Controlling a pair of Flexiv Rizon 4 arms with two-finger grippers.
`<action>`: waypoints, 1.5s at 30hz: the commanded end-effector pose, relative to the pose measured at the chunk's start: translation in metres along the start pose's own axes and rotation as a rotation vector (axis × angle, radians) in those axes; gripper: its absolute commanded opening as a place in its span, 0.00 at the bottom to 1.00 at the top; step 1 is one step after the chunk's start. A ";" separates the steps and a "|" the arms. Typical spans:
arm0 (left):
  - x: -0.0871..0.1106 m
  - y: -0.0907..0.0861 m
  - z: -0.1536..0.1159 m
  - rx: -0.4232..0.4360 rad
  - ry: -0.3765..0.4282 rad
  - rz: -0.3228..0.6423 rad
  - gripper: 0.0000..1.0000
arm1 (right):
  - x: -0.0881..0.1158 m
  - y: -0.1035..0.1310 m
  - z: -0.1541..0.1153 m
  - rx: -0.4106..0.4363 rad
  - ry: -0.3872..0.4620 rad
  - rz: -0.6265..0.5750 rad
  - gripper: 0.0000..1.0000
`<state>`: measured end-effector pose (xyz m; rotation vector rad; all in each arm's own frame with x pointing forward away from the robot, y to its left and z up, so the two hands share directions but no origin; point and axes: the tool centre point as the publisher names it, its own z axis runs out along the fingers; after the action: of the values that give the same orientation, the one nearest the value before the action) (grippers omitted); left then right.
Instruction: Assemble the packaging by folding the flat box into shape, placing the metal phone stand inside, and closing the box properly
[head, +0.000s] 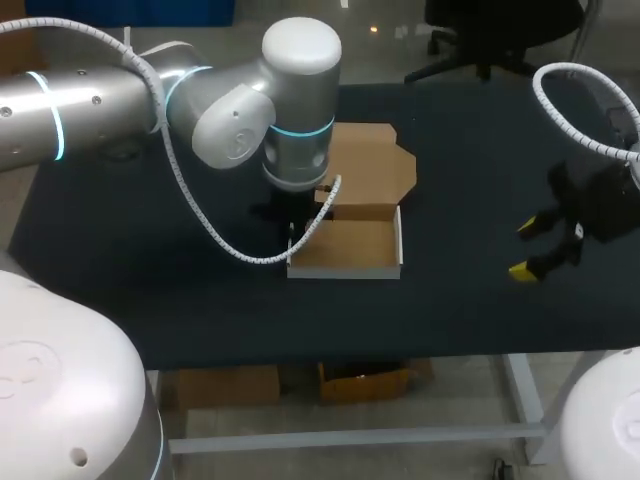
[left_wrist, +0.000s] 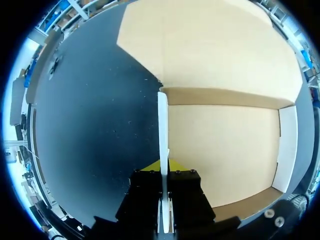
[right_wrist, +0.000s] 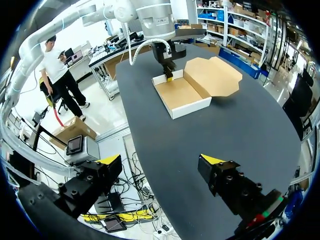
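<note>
1. Your black table (head: 480, 310) carries the box (head: 350, 245) near its middle.
2. Your left arm (head: 100, 100) comes in over the box's left side.
3. The box stands as an open tray, its lid lying flat behind it.
4. Your right gripper (head: 525, 249) hangs well to the box's right, fingers spread, holding nothing.
5. Your left gripper (left_wrist: 164, 167) pinches the box's left wall between its yellow tips.
</note>
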<state>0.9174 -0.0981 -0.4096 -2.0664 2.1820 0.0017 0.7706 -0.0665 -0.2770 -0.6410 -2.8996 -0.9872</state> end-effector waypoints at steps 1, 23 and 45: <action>0.004 0.001 0.000 0.006 -0.047 0.013 0.00 | -0.001 -0.001 -0.003 0.004 0.033 -0.005 1.00; 0.000 0.002 -0.001 -0.004 -0.183 0.038 0.00 | -0.002 -0.002 -0.001 0.015 0.042 -0.005 1.00; -0.012 0.009 -0.009 0.002 0.065 0.004 0.15 | -0.002 -0.001 0.001 0.020 0.045 0.005 1.00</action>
<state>0.9152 -0.0984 -0.4032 -2.0512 2.1742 0.0578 0.7723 -0.0669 -0.2795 -0.6200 -2.8662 -0.9539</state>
